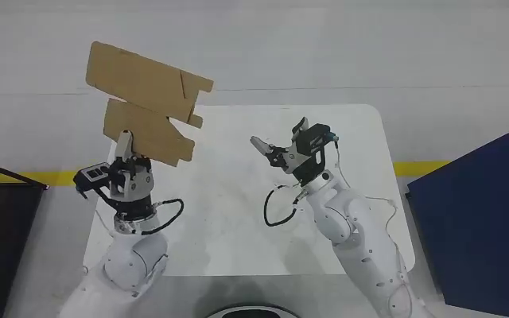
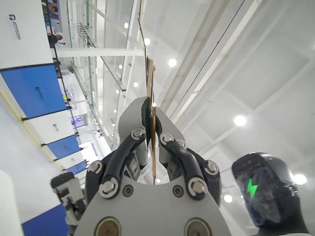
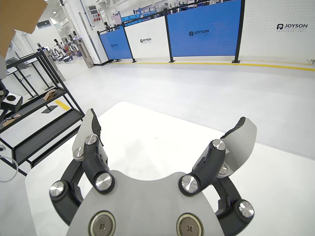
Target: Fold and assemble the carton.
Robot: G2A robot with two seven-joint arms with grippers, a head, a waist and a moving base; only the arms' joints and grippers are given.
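Fence panels (image 3: pixel 201 35): flat, blue and white in turn, black posts, far out in front of the right pincer (image 3: pixel 167 119). Yellow floor line (image 3: pixel 246 63) along the foot.

Table (image 1: pixel 231 171): white, smooth matt top, rounded corners, directly beneath both pincers.

Rack (image 3: pixel 49 114): black, thin square tube, flat shelves, standing off the table on the left pincer's side.

Carton (image 1: pixel 147 99): flat blank of brown cardboard, matt, unfolded. Straight-cut panels, stepped flaps and slits along one side. Lifted clear of the table, rising out of the left pincer (image 1: pixel 126 147) and fanning away from it past the table's far edge. Seen edge-on from the left wrist: thin board, slightly wavy, running straight up from between the fingers.

Left pincer: clenched on the near edge of the carton, one curved grey metal finger against each face, black pads (image 2: pixel 145 114) pressed to the board.

Right pincer: released, fingers spread wide, bare tabletop in the gap. Over the middle of the table, well apart from the left pincer and the carton. Pads (image 3: pixel 96 126) black, rough-grained, on smooth grey metal backs.
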